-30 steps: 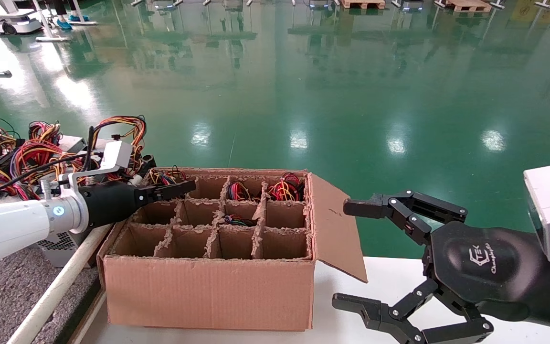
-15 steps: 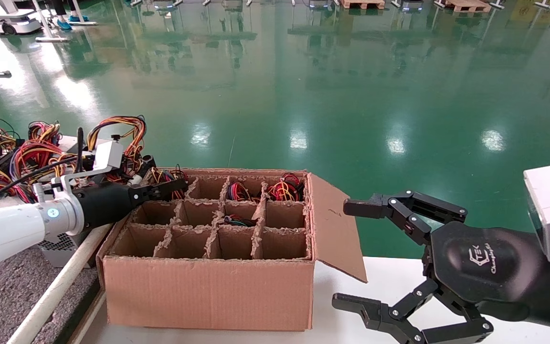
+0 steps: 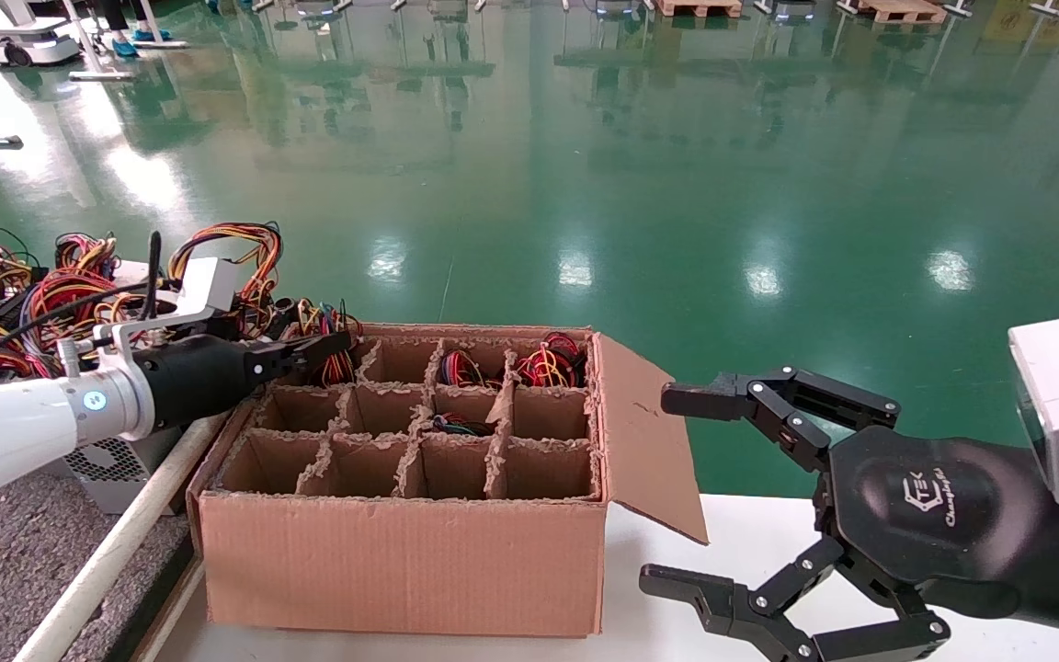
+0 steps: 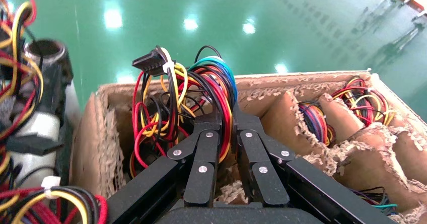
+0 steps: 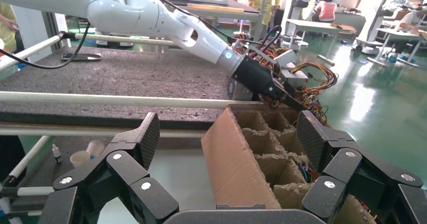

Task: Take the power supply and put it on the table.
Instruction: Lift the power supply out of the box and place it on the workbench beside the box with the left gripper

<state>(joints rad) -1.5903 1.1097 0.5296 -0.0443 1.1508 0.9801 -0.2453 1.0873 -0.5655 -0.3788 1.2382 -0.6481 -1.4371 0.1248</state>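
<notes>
Left gripper (image 4: 226, 128): the jaws are pinching together on a bundle of red, yellow and black wires (image 4: 176, 103), which is looping up out of the far-left corner compartment of the cardboard box (image 3: 401, 561). In the head view the same gripper (image 3: 332, 345) is reaching in level over the box's far-left corner, with the wires (image 3: 332, 331) bunching above its fingertips. The power supply that these wires belong to is sitting down inside that compartment, and its metal case is hidden by the wires and dividers.

The cardboard box is standing at the left edge of the white tabletop (image 3: 677, 625), its right flap hanging open; other wire bundles are lying in the two far-right compartments. Just beyond the box's left side, the table (image 3: 5, 561) with the grey felt-like top is running alongside, edged by a white round rail (image 3: 116, 552). A second power supply (image 3: 111, 464) is resting near the table's far edge, and more tangled cable bundles (image 3: 42, 294) are lying behind it.

Right gripper (image 3: 677, 487): the jaws are standing wide apart, gripping nothing, hovering above the white tabletop just to the right of the box's open flap. In its own wrist view the right gripper (image 5: 226, 138) is framing the box's right side.
</notes>
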